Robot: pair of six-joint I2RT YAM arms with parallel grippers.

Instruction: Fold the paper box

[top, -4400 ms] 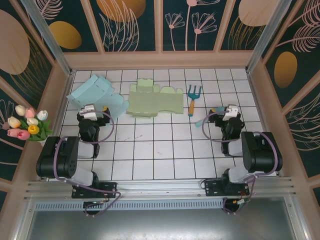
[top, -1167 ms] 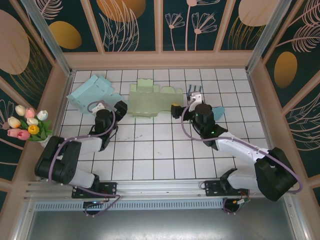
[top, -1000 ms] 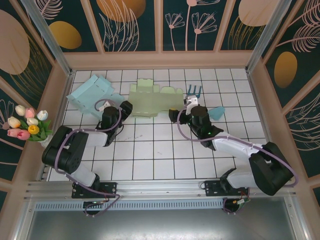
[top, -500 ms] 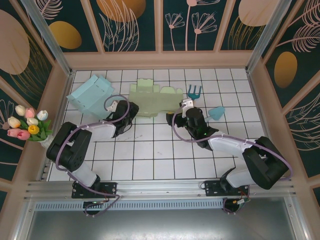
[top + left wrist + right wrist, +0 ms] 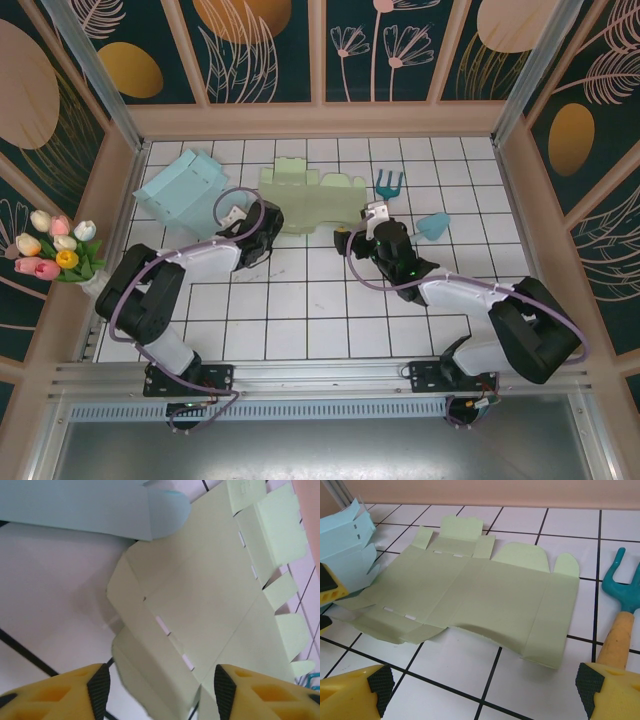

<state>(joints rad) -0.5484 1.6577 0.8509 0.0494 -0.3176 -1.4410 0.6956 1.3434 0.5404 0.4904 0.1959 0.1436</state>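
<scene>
A flat, unfolded green paper box point(image 5: 305, 200) lay on the white tiled table point(image 5: 300, 310), upper middle of the overhead view. The left fingers point(image 5: 99, 684), apart, straddled its lower left corner flap, seemingly ready to lift it. The right fingers point(image 5: 377, 682), wide apart, hovered before its right edge. A blue box point(image 5: 180, 185) crowded its left side and a garden fork point(image 5: 386, 195) its right; the tiles below lay open.
</scene>
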